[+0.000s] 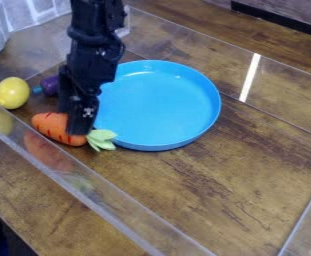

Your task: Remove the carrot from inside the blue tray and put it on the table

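Risk of rolling: ridged orange toy carrot (59,130) lying on the glossy wood-plank table (211,190), outside the blue tray (165,100), leafy green end just beside the raised rim. Any nudge from the black gripper (78,122) during retreat likely to push the rounded body along the slick clear sheet. Jaws down around the carrot, near its leafy end. Tray smooth, round, shallow plastic, empty. Yellow round fruit (11,92) and purple toy (48,86) near, to the left.

purple toy (50,86) mostly hidden behind hand (78,122)
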`<state>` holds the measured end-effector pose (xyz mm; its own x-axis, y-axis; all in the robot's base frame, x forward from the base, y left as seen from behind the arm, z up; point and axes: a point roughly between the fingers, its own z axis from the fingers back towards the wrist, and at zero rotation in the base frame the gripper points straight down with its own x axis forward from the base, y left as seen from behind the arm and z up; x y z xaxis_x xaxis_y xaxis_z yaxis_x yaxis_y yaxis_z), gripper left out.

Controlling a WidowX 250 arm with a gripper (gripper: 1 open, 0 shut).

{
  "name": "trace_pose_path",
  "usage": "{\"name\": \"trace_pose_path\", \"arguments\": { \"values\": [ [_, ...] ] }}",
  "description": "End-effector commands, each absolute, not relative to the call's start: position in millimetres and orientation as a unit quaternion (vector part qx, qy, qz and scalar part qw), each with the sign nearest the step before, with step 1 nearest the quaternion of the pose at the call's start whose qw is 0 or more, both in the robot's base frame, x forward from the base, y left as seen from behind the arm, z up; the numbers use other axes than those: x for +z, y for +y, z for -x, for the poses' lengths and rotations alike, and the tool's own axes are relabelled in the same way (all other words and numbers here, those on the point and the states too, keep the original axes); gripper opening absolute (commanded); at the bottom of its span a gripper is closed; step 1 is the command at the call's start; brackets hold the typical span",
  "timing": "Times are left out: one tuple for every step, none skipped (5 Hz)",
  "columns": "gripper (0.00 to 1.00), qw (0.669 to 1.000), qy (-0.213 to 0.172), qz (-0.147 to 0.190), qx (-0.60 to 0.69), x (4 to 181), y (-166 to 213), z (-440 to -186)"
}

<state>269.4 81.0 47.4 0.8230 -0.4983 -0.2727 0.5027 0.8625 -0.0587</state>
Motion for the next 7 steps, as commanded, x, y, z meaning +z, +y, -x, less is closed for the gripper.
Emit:
{"name": "trace_pose_path", "arguments": {
  "values": [
    [1.00, 0.959, 0.114, -0.021, -0.257, 66.1, 90.2, -277.5],
    [1.00, 0.961, 0.112, -0.019, -0.253, 67.8, 93.7, -277.1],
    [1.00, 0.962, 0.113, -0.016, -0.249, 67.5, 97.6, -276.8],
    [1.00, 0.961, 0.115, -0.015, -0.251, 63.0, 96.6, -277.2],
    [1.00, 0.960, 0.118, -0.013, -0.252, 54.3, 95.8, -275.9],
    [1.00, 0.959, 0.123, -0.013, -0.253, 46.6, 95.2, -274.4],
    [1.00, 0.959, 0.128, -0.012, -0.254, 46.9, 94.0, -272.6]
  ]
}}
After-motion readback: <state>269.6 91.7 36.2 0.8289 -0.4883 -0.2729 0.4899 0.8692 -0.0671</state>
